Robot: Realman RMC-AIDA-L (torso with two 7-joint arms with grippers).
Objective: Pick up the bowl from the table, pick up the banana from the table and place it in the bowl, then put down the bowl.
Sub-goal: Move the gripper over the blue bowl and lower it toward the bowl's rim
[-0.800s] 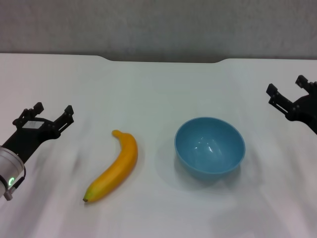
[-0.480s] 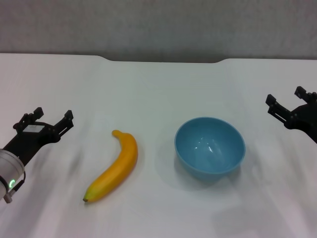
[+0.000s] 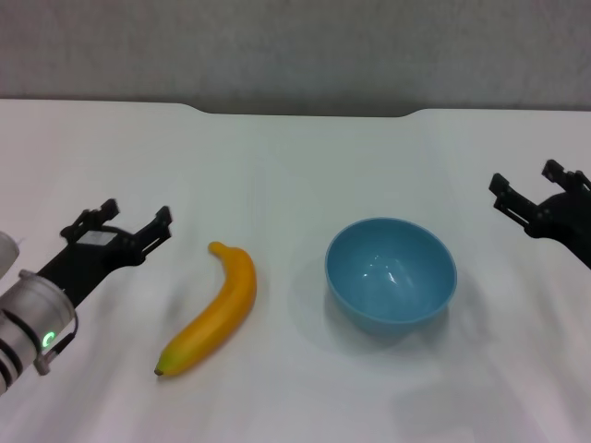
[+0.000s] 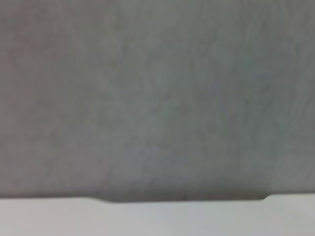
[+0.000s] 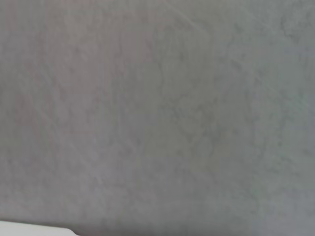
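Banana and bowl found on table, both grippers empty.
The banana [image 3: 211, 308] lay left of the bowl [image 3: 391, 273] on the table [image 3: 295, 166]. The left gripper [image 3: 131, 226] was held spread beside the banana; the right gripper [image 3: 526, 186] was spread, well apart from the bowl.

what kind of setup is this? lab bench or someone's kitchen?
Most likely a lab or test bench, not a kitchen. A bare white table against a plain grey wall holds just a banana and a blue bowl, staged between the open left gripper and right gripper.
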